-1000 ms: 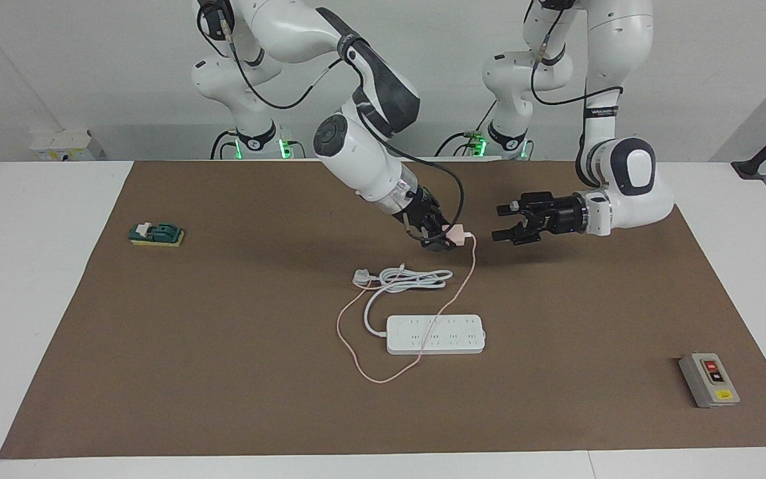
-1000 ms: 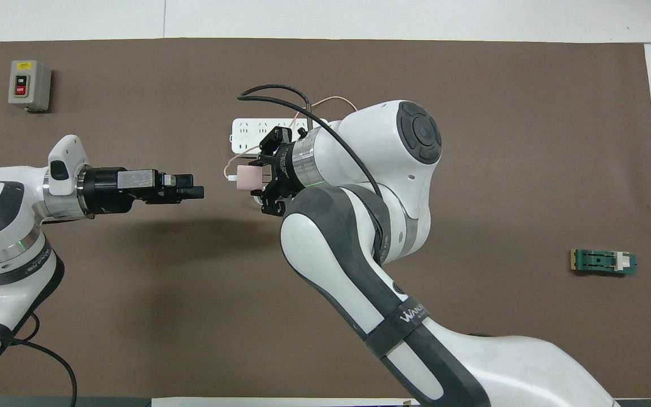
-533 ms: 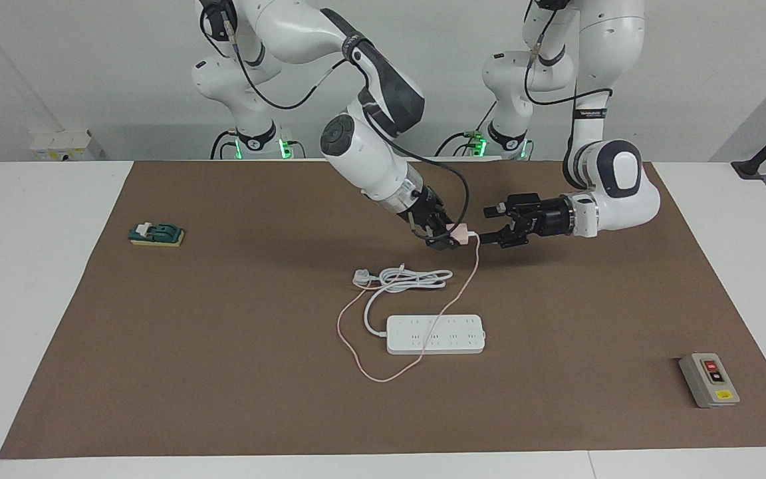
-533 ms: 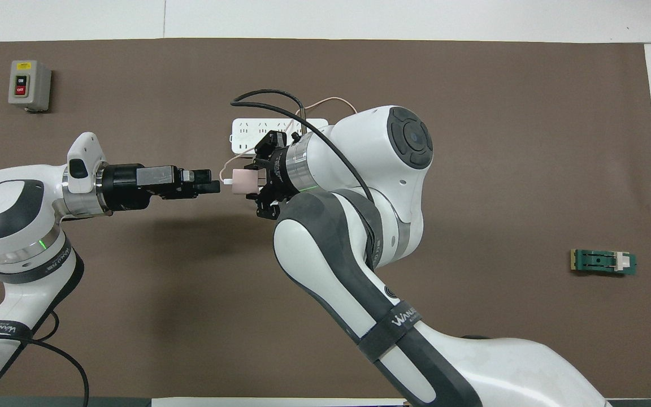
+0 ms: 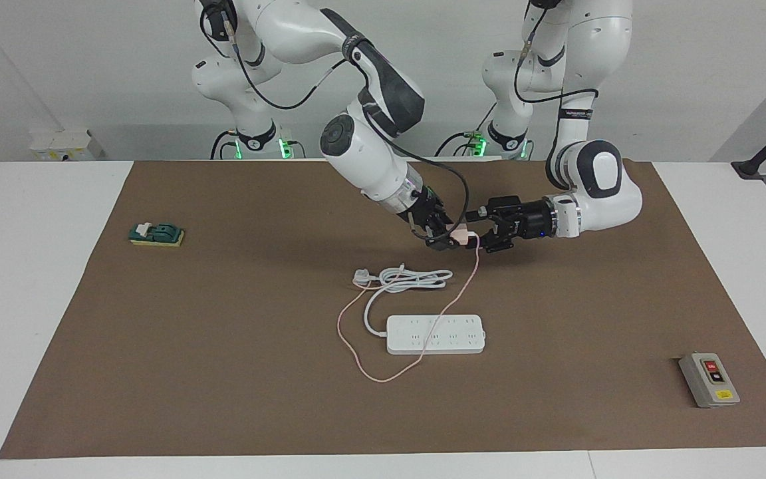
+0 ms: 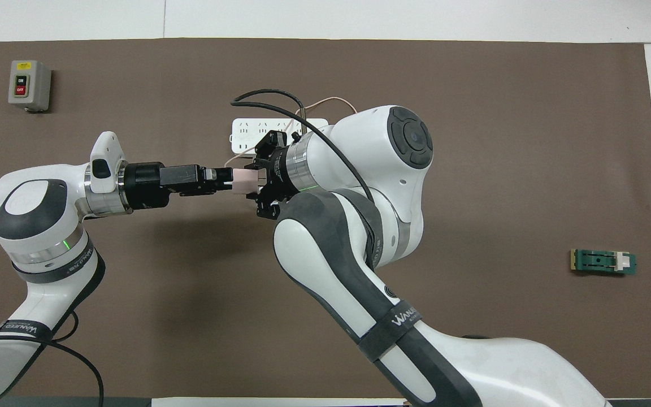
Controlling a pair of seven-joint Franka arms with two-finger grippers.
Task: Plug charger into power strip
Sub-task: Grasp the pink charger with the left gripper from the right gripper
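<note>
My right gripper [image 5: 441, 235] is shut on the charger [image 5: 461, 235], a small pale pink cube, and holds it in the air over the mat, above the coiled white cord. Its thin pink cable [image 5: 468, 279] hangs down and loops across the power strip [image 5: 436, 334], a flat white bar lying on the mat. My left gripper [image 5: 481, 231] is level with the charger, open, with its fingertips at the charger's free end. In the overhead view the charger [image 6: 244, 181] sits between the left gripper [image 6: 225, 180] and the right gripper [image 6: 261, 183]. The right arm partly covers the power strip [image 6: 249, 131].
The strip's thick white cord and three-pin plug [image 5: 360, 277] lie coiled on the brown mat [image 5: 223, 372], nearer to the robots than the strip. A grey box with red and black buttons [image 5: 709, 379] sits toward the left arm's end. A small green device [image 5: 157, 234] sits toward the right arm's end.
My left gripper has moved sideways toward the charger until its open fingertips reach the charger's free end. The right gripper moved slightly sideways with the charger, then held still.
</note>
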